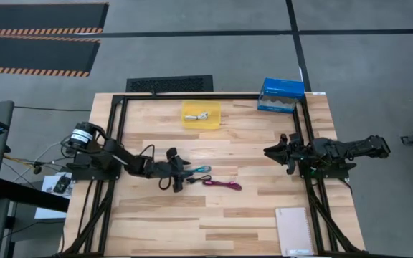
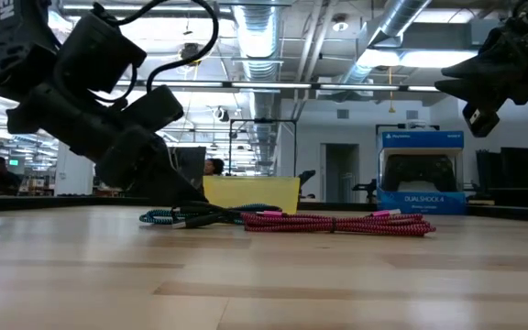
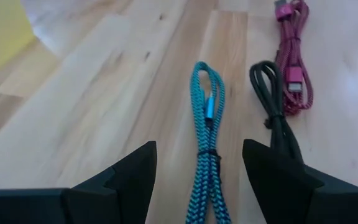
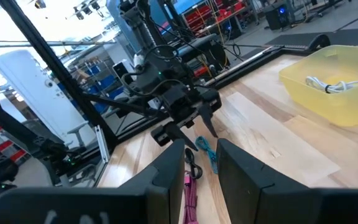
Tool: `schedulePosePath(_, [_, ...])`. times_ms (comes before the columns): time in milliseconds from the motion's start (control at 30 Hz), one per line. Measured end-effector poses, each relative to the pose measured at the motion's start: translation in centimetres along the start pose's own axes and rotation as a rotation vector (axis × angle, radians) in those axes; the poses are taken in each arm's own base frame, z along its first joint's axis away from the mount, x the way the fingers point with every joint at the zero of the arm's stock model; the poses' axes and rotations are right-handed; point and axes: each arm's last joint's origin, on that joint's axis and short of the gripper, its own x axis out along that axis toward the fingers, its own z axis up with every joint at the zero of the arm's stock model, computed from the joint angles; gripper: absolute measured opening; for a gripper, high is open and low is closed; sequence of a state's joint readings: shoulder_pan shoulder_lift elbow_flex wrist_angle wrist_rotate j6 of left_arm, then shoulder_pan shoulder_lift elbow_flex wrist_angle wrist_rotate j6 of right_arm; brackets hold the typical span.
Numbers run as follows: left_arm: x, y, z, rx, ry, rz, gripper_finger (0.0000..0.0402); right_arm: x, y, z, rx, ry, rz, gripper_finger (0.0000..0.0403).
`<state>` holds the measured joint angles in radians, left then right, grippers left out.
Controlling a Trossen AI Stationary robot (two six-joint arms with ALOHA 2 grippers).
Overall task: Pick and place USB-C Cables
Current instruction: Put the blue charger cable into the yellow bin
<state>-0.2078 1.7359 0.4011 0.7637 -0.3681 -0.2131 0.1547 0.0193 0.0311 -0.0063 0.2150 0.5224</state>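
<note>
— Where's the teal cable (image 3: 206, 137)?

— On the table (image 1: 249, 215), running lengthwise between my left gripper's (image 3: 199, 186) fingers. They stand wide apart, one on each side of it, holding nothing. The bundle's near end lies in the gap, and I can't tell whether a pad touches it.

— And the others?

— The black cable (image 3: 273, 106) lies just beside the teal, its near end running under one finger (image 3: 284, 180). The red cable (image 3: 294, 62) lies beyond the black, farther from my left gripper. The white cable (image 1: 200, 115) is already in the yellow bin (image 1: 189, 122) at the table's far edge.

— Your right gripper (image 1: 282, 153)?

— It hangs above the table's right side, well apart from the cables, fingers parted a little and empty.

— Any writing?

— A blue box (image 2: 423, 174) at the far right corner reads "DUALSHOCK 4", with a PlayStation strip along its top. A notebook (image 1: 295, 231) lies at the near right corner; I see no text on it.
</note>
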Motion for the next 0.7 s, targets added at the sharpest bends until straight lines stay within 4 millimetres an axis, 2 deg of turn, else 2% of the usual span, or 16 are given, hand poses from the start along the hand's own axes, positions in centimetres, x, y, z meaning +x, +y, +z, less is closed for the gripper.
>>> schedulePosePath(700, [0.08,0.48,-0.74,0.002,0.082,0.016,0.0228,0.0,-0.01,-0.02,0.001,0.001,0.0,0.0118])
